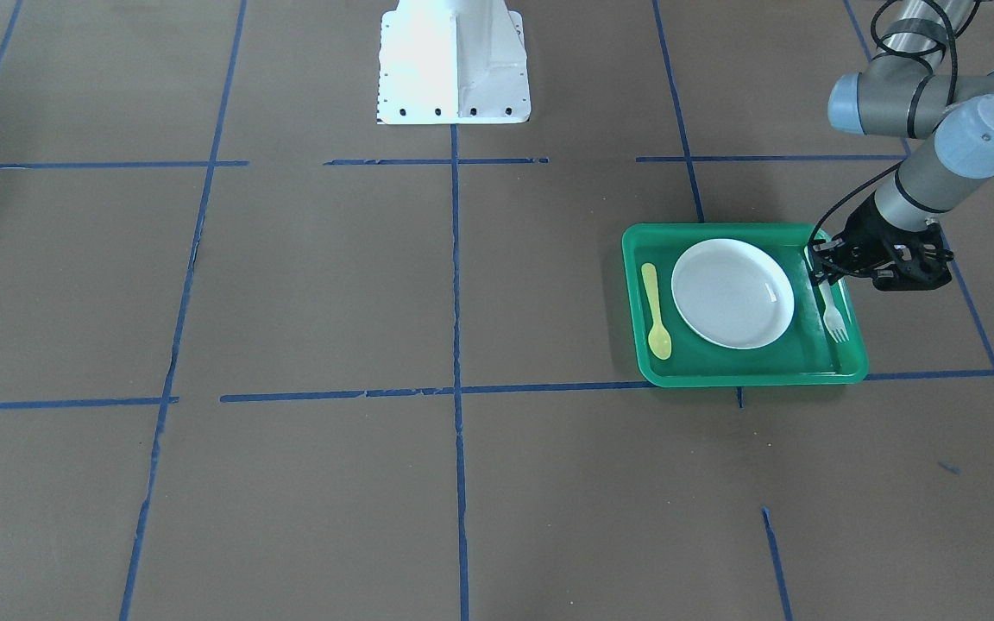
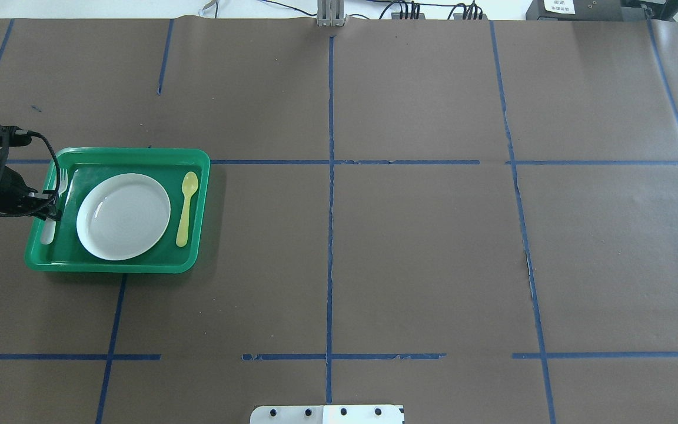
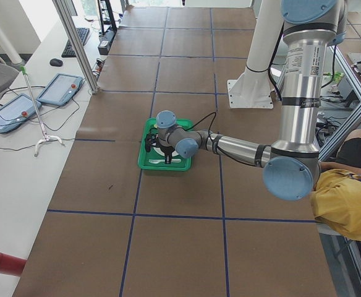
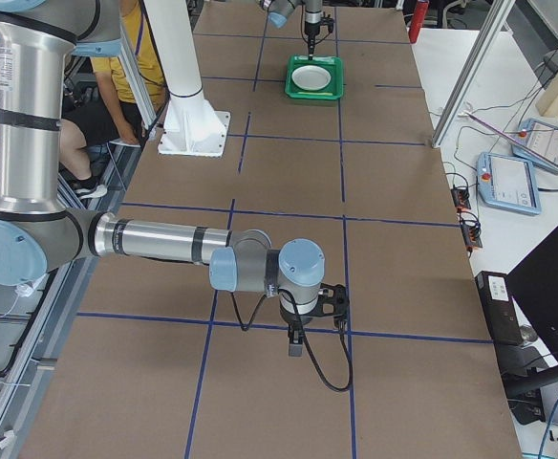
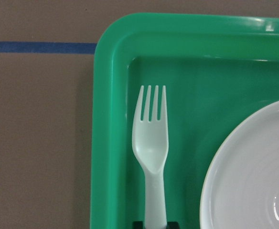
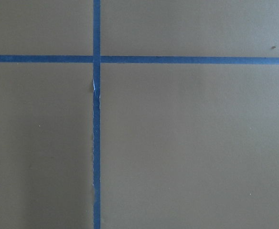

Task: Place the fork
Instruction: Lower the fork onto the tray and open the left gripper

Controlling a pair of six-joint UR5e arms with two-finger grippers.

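The left gripper's (image 1: 821,277) fingertips are cut off at the wrist view's bottom edge. Only dark slivers show, pressed against both sides of the fork's (image 5: 151,143) handle and clamping it. The slim, pale, translucent fork lies flat inside the glossy green tray (image 5: 108,143), along its rim, beside the round white plate (image 2: 123,216). The yellow spoon (image 2: 186,206) lies on the plate's other side. The right gripper (image 4: 295,344) hangs well apart from the tray, and I cannot tell how far it is parted.

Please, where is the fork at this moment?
In the overhead view the fork is inside the green tray, along its left wall and left of the white plate. The left gripper is closed on its handle.
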